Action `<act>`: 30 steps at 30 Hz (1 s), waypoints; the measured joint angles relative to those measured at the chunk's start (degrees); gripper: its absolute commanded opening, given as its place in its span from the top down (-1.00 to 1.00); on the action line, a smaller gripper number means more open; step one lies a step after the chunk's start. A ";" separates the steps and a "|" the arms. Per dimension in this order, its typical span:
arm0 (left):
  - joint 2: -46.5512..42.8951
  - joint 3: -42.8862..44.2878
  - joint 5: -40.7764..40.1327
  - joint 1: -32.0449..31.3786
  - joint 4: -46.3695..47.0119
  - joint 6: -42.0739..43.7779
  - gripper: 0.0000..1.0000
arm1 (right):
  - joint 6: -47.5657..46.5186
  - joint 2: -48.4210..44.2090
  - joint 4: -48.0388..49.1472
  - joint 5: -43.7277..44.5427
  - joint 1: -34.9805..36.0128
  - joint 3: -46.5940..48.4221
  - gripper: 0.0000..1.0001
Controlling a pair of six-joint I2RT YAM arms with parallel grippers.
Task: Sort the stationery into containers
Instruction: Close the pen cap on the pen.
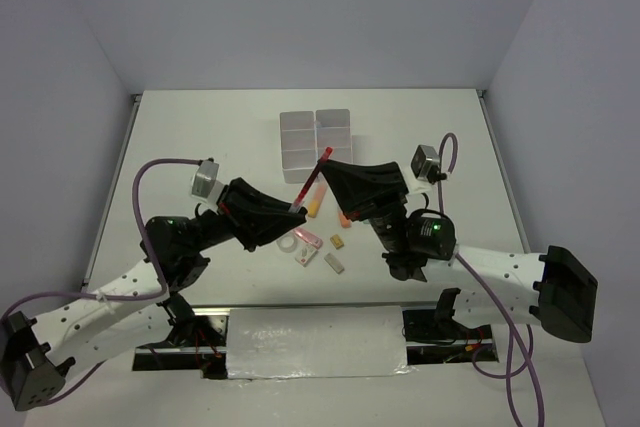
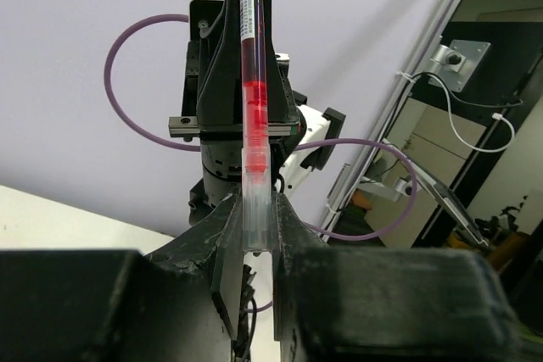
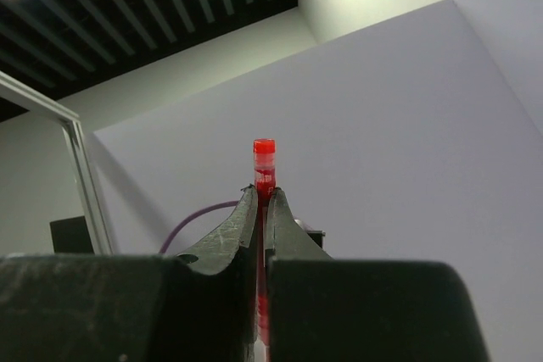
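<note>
We find the left gripper point(image 2: 257, 218) closed down to a narrow gap on the clear end of the red pen point(image 2: 253, 99), its two black fingers pinching the barrel from either side. The right gripper point(image 3: 261, 201) is clamped tight on the pen's other end, with only the red cap showing past its fingertips. So both arms hold the same pen, one at each end. In the top view it hangs tilted in the air, above the table point(image 1: 200, 137), just in front of the containers point(image 1: 315, 137).

A pale label strip with small dark print runs along the barrel in the left wrist view, but we cannot read it.

Below the pen, loose on the table, we see an orange highlighter point(image 1: 314, 205), a clear tape ring point(image 1: 291, 244) and some erasers point(image 1: 334, 264), all lying outside the boxes.
</note>
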 measured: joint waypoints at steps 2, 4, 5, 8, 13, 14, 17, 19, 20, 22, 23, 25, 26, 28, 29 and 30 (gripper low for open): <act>-1.22 0.00 -0.74 -0.11 -2.05 1.22 1.00 | 0.09 0.00 0.00 0.17 0.00 -0.22 1.00; -1.70 0.00 -1.03 -0.17 -3.45 2.29 1.00 | 0.11 0.11 0.00 0.22 0.00 -0.28 1.00; -1.79 0.00 -1.07 -0.17 -4.04 2.99 1.00 | 0.09 0.24 0.00 0.20 0.00 -0.28 1.00; -2.10 0.11 -1.05 -0.22 -5.86 4.31 1.00 | -0.17 0.57 -0.07 0.15 0.00 -0.28 1.00; -2.95 1.40 -0.92 -0.33 -10.16 6.88 1.00 | -1.18 0.59 -0.07 -0.22 0.00 -0.35 1.00; -3.26 1.51 -0.94 -0.33 -11.04 7.67 1.00 | -1.33 0.52 -0.09 -0.28 0.00 -0.50 1.00; -4.20 1.90 -0.96 -0.33 -13.70 9.20 1.00 | -1.86 0.13 -0.09 -0.33 0.00 -1.18 1.00; -4.70 2.05 -1.05 -0.33 -15.17 10.08 1.00 | -2.32 -0.20 -0.11 -0.55 0.00 -1.60 1.00; -4.87 2.16 -1.05 -0.37 -15.69 10.75 1.00 | -2.51 -0.26 -0.11 -0.70 0.00 -1.70 1.00; -5.07 2.45 -1.01 -0.46 -16.79 11.45 1.00 | -2.86 -0.33 -0.11 -1.16 0.00 -1.75 0.81; -5.09 2.67 -0.98 -0.48 -17.20 12.02 1.00 | -2.93 -0.35 -0.11 -1.31 0.00 -1.75 0.75; -5.07 3.08 -0.76 -0.48 -18.18 12.57 1.00 | -3.48 -0.48 -0.11 -2.01 0.00 -1.73 0.57; -5.07 3.19 -0.63 -0.52 -18.40 12.74 1.00 | -3.69 -0.52 -0.11 -2.38 0.00 -1.73 0.32; -5.01 3.96 -1.40 -0.59 -17.97 13.31 1.00 | -4.24 -0.50 -1.62 -5.18 0.15 -2.16 0.28; -5.03 4.76 -1.86 -0.57 -17.27 13.62 1.00 | -4.46 -0.33 -2.25 -6.36 0.46 -2.58 0.25; -5.16 5.55 -2.58 -0.52 -16.81 13.90 1.00 | -4.33 0.57 -3.34 -7.76 0.79 -3.04 0.18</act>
